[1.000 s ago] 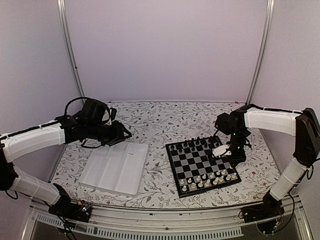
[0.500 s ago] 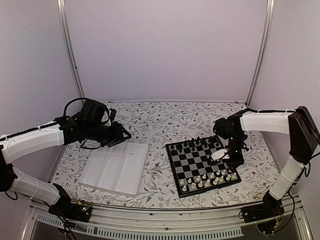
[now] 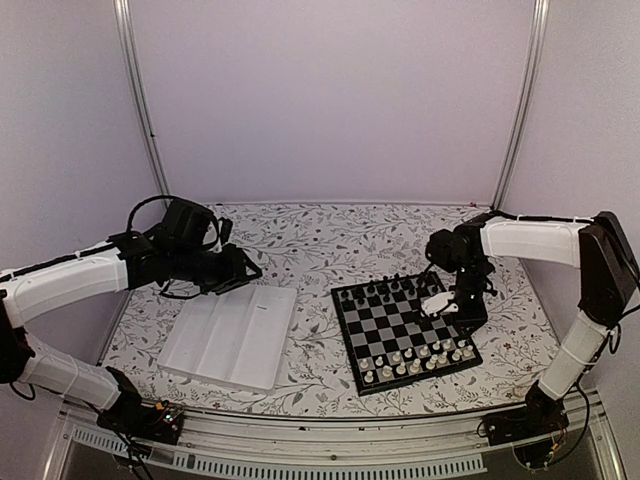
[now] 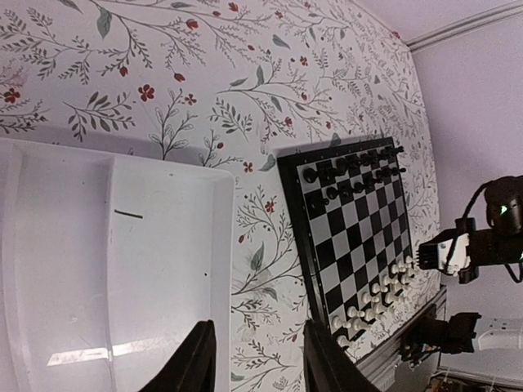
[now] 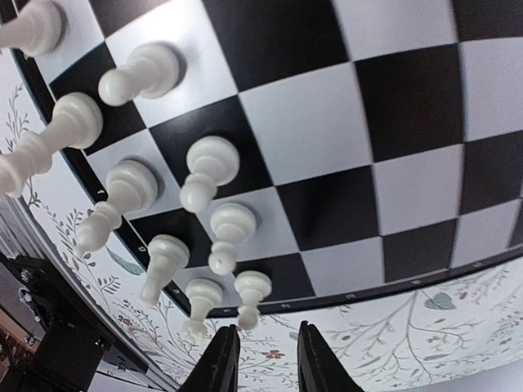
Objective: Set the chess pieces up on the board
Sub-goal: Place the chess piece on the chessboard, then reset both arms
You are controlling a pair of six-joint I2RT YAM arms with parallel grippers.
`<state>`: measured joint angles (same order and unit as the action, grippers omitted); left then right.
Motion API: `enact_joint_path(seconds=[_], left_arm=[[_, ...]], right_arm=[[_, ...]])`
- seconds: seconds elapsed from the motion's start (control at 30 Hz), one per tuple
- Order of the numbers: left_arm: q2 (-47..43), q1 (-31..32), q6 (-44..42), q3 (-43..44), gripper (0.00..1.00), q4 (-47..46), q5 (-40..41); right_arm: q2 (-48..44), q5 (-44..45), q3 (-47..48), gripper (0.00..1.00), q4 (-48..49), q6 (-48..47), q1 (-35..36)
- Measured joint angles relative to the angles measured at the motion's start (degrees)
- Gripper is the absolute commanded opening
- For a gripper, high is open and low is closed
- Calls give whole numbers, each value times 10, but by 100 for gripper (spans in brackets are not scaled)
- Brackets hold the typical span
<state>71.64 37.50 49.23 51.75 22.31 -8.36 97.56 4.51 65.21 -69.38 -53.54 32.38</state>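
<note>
Toward three o'clock on the floral table (image 3: 300, 235), the black-and-grey checked board (image 3: 398, 325) holds cream and black chess pieces (image 5: 211, 163). The right fingers (image 5: 222, 359) hover over it, apart and empty. The left fingers (image 4: 196, 363) are apart by the white plastic tray (image 3: 235, 340).

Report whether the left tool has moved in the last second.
No. The left tool hangs at the same spot by the white tray's far edge.

The board (image 3: 405, 332) has black and grey-white checks inside a black border. Along its near edge stand cream-white pieces (image 5: 208, 175), along its far edge black pieces (image 3: 388, 290). The tray (image 3: 232, 335) is plain white. The tabletop (image 3: 320, 240) is white, printed with grey-green leafy sprigs and small red flowers.
</note>
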Motion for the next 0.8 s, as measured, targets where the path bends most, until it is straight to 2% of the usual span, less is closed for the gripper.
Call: enact_joint_path(seconds=[0.13,0.23,0.4,0.43,0.47,0.5,0.53,0.67,0.8], left_arm=[[5,0,-33,36,40,43,9],[21,1,-79,100,40,80,26],[37,2,-156,187,40,135,72],[39,2,-171,202,40,146,83],[41,2,-185,217,40,159,95],[42,2,-195,228,41,167,105],[43,2,-208,241,41,176,116],[41,3,-254,273,45,191,155],[39,3,-284,275,50,190,183]], right_arm=[[-24,-4,60,35,-21,0,-6],[-61,-16,100,35,-30,-2,-17],[-123,-54,141,37,-5,0,-71],[-139,-68,146,45,17,2,-92],[-155,-78,147,64,43,6,-113],[-170,-83,147,91,67,16,-132],[-194,-96,141,98,115,30,-163],[-294,-113,73,99,284,114,-253],[-371,-124,5,99,396,214,-274]])
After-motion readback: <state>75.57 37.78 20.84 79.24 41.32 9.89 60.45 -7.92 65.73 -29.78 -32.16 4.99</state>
